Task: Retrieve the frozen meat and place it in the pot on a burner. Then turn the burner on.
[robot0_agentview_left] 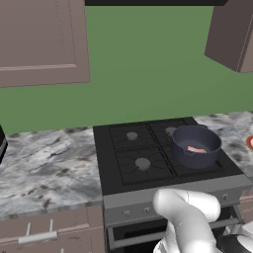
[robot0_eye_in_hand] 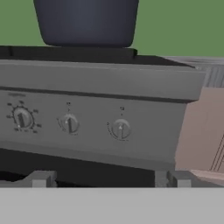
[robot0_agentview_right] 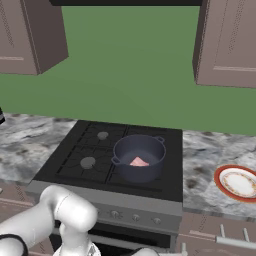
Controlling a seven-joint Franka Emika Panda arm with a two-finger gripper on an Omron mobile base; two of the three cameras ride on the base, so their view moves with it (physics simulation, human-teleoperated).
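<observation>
The frozen meat (robot0_agentview_left: 196,149) lies flat in the pot (robot0_agentview_left: 195,146), near the centre, long axis running left-right; the hand (robot0_eye_in_hand: 105,179) is open.

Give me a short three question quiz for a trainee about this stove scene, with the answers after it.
1. True or false: the frozen meat already lies inside the pot.
2. Which burner of the stove does the pot sit on: front left, front right, or back left?
3. In the hand view, how many knobs show on the stove's front panel?

Key
1. True.
2. Front right, seen from the robot.
3. Three: the hand faces the panel just below the pot, its fingers spread wide and touching nothing.
</observation>
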